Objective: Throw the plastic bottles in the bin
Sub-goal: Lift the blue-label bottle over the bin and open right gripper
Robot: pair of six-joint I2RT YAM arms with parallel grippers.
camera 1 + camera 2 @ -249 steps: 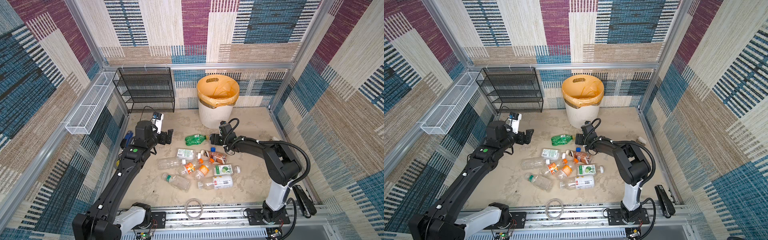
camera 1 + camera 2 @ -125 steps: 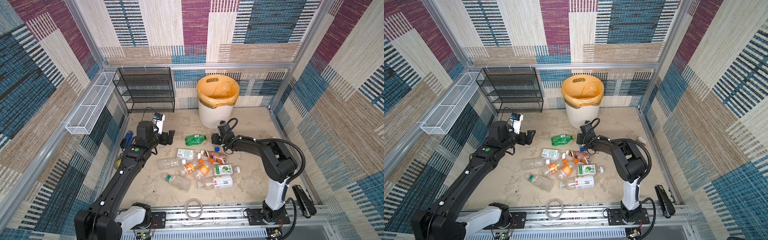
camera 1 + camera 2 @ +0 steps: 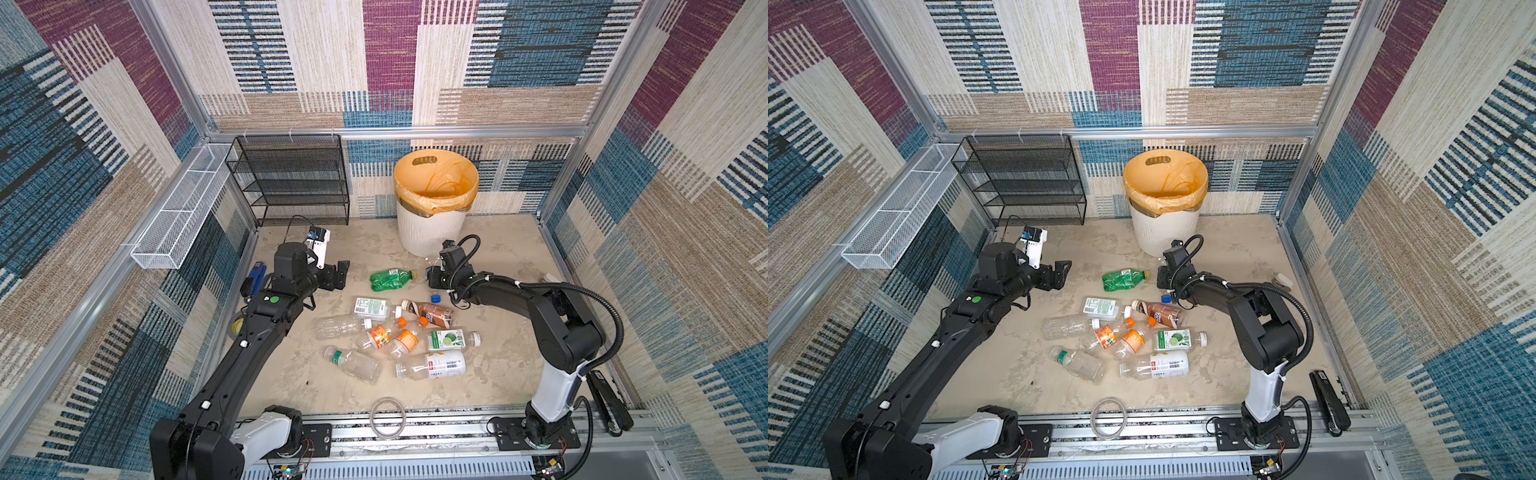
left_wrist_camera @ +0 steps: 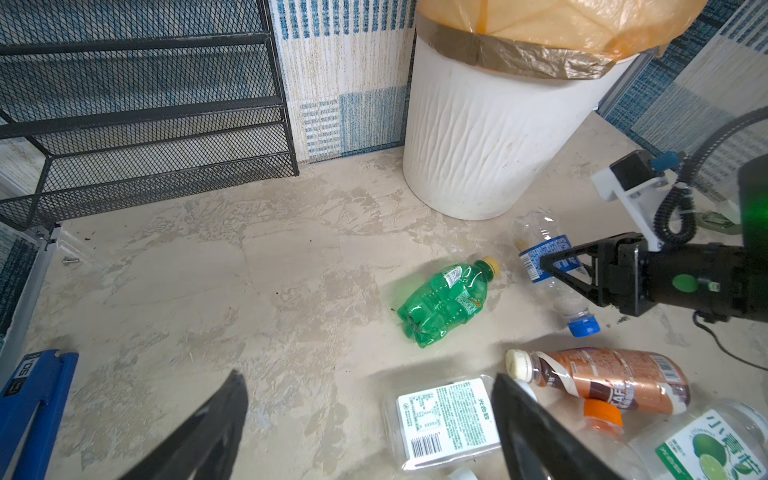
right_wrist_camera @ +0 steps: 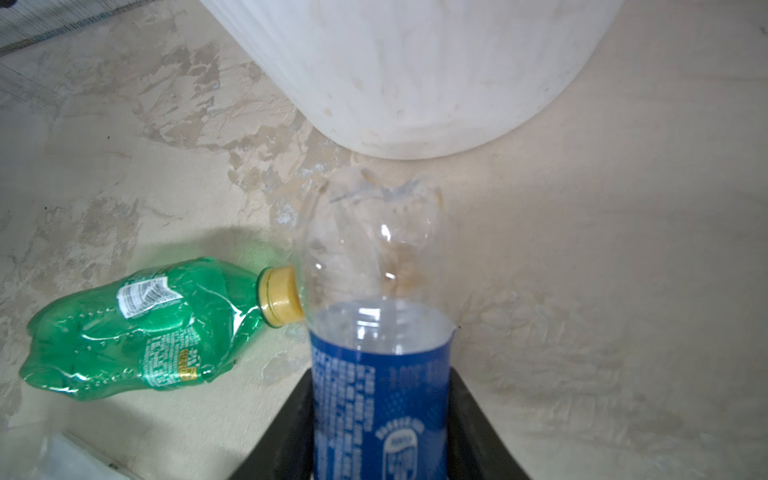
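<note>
My right gripper point(image 5: 380, 386) is shut on a clear plastic bottle with a blue label point(image 5: 380, 374), low over the floor just in front of the bin point(image 3: 430, 228). The left wrist view shows that bottle point(image 4: 536, 232) with its blue cap point(image 4: 584, 326) pointing away from the bin point(image 4: 490, 137). A crushed green bottle point(image 3: 390, 279) lies beside it, its yellow cap pointing toward the held bottle. My left gripper point(image 4: 370, 380) hangs open above the floor, over a white-labelled bottle point(image 4: 444, 419). Several more bottles point(image 3: 399, 336) lie clustered mid-floor.
A black mesh rack point(image 3: 295, 178) stands at the back left, with a white wire basket point(image 3: 178, 216) on the left wall. A blue stapler point(image 3: 255, 278) lies by the left arm. A tape roll point(image 3: 387, 417) and a black stapler point(image 3: 611, 399) lie near the front rail.
My right gripper's jaws have closed onto the blue-labelled bottle. The left arm has barely shifted and its jaws stay wide.
</note>
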